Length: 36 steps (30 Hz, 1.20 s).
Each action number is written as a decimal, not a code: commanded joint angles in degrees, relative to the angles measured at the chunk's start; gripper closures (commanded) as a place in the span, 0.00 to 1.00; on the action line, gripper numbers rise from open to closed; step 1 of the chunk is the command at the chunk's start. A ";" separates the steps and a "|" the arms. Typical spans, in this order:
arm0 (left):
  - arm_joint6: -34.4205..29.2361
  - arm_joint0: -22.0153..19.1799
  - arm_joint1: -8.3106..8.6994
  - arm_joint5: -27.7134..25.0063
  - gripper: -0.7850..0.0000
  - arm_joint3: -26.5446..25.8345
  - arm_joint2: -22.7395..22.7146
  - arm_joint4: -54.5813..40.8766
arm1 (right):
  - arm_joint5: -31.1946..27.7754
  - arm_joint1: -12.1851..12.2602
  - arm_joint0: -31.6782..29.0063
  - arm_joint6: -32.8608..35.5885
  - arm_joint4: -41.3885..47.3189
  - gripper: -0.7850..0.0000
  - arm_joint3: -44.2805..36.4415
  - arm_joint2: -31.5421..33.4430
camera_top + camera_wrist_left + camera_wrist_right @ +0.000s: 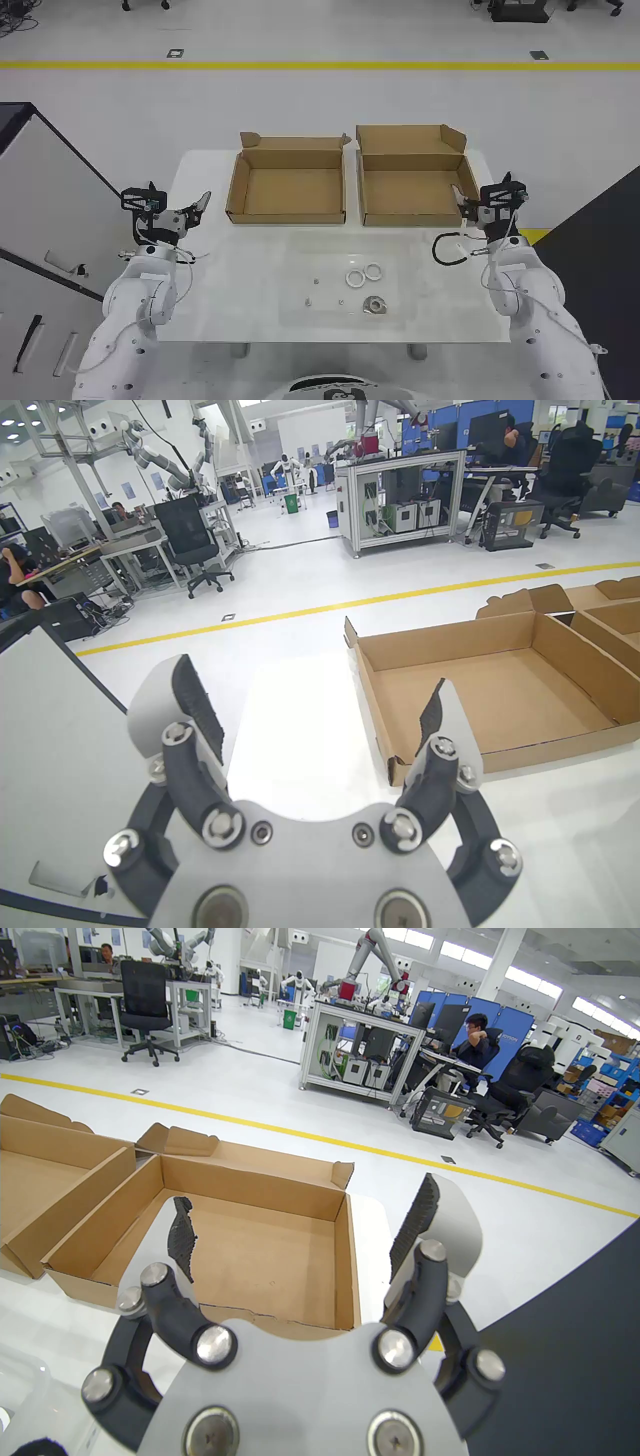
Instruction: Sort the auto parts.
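While held above opposite ends of the white worktop [220,300], spread wide with only air in the gap: the left tool [194,209] at the left edge, the right tool [464,205] at the right edge, close to the near corner of the right box [412,185]. Seen from the left wrist, ribbed black pads [197,700] far apart, bare worktop showing between them. Seen from the right wrist, matching pads [182,1233] equally far apart, one over the box's floor, the other past its side wall.

Along the far side of the worktop, side by side and almost touching: two shallow cardboard boxes, the left box [288,190] and the right box, open-topped, back flaps folded outward, bare brown floors in full view.

In the middle of the worktop, nearer the robot than the boxes, on a clear tray [300,250]: the auto parts. Lying flat and just beside each other, two white rings [348,279]. Near them, on the robot's side, one small grey metal piece [375,304]. To the left of the rings, a few tiny pale bits [310,299], too small to tell apart. All outside both boxes and well apart from both tools.

Beyond the worktop, on the pale floor, a yellow line [320,65] running straight across.
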 commanded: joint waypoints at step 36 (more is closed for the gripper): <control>-36.23 -1.06 2.75 -32.32 0.00 -30.97 -0.73 2.69 | 0.00 0.00 0.00 0.00 0.00 0.00 0.00 0.00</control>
